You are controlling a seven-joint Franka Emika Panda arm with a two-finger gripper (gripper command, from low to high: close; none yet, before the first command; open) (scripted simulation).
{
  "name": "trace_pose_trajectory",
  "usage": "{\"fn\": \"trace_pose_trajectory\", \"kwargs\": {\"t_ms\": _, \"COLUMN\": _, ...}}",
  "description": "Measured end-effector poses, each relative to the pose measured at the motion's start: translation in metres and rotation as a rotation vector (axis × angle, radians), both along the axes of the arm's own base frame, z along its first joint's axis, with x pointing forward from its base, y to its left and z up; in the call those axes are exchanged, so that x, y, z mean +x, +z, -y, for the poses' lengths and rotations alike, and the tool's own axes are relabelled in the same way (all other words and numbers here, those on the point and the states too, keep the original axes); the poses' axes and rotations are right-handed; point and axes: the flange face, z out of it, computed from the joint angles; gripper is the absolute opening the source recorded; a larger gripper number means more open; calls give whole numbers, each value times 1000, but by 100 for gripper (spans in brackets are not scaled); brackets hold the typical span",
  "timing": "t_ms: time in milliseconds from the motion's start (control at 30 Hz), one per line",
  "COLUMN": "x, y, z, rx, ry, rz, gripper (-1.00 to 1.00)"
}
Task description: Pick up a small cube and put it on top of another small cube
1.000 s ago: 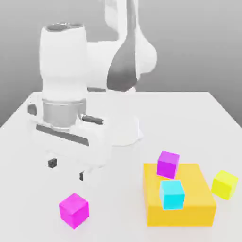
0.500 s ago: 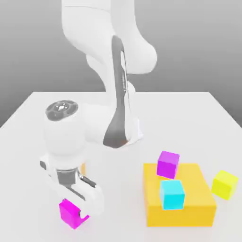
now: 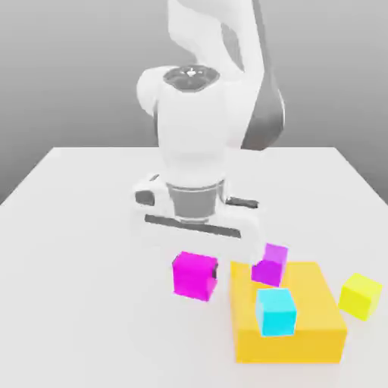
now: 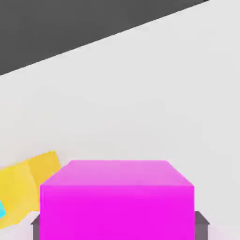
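Pale grey tabletop [image 3: 91,227] spreads beneath your white two-finger gripper [image 3: 195,274], its jaws pinching the small plain magenta cube [image 3: 195,276] aloft beside the orange block's [image 3: 288,345] far-left corner; carrying seems underway, and alignment above another cube comes next.

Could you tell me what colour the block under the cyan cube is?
Orange, best in the exterior view.
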Motion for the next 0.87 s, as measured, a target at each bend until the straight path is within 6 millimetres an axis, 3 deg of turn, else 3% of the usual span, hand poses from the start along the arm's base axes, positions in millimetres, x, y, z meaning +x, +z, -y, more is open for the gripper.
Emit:
{"fn": "trace_pose_trajectory", "kwargs": {"t_ms": 267, "x": -68, "y": 47, "z": -101, "rx": -16, "ry": 373, "rz": 2, "gripper": -100}}
{"fn": "trace_pose_trajectory", "kwargs": {"t_ms": 433, "x": -74, "y": 0, "z": -108, "rx": -22, "ry": 407, "rz": 3, "gripper": -100}}
{"fn": "trace_pose_trajectory", "kwargs": {"t_ms": 467, "x": -75, "y": -8, "z": -108, "rx": -22, "ry": 408, "rz": 3, "gripper": 100}}
{"fn": "trace_pose_trajectory", "kwargs": {"t_ms": 700, "x": -75, "y": -9, "z": -108, "rx": -23, "ry": 408, "rz": 2, "gripper": 100}}
{"fn": "trace_pose_trajectory", "kwargs": {"t_ms": 867, "x": -75, "y": 42, "z": -108, "rx": -24, "ry": 408, "rz": 3, "gripper": 100}}
